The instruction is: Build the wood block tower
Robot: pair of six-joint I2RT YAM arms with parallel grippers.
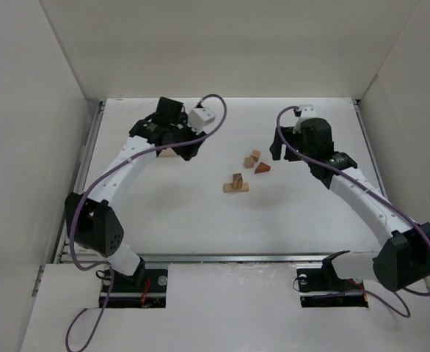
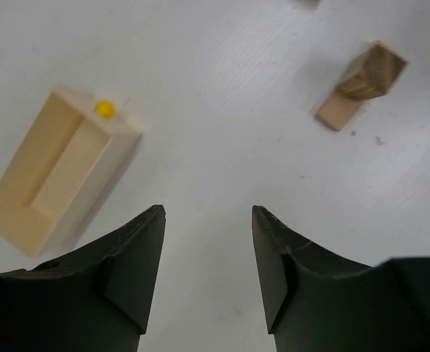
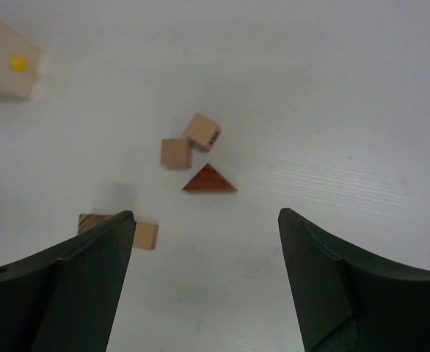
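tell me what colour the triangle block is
The triangle block is reddish-brown, clearest in the right wrist view.

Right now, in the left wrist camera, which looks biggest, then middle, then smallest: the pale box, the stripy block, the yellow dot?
1. Pale box, biggest, though it lies nearer the camera.
2. Stripy block, farther off, on a flat piece.
3. Yellow dot on the box, smallest.

Right wrist view: pale box (image 3: 6, 62), well up-left of the red triangle (image 3: 209, 180), clipped by the frame corner; only one end with its yellow dot (image 3: 19, 63) shows. Flat tan block (image 3: 146, 235), down-left of the triangle, runs behind one of the right jaws. Top view: box far left of the triangle, mostly under the left jaws. Block grain too small to tell.
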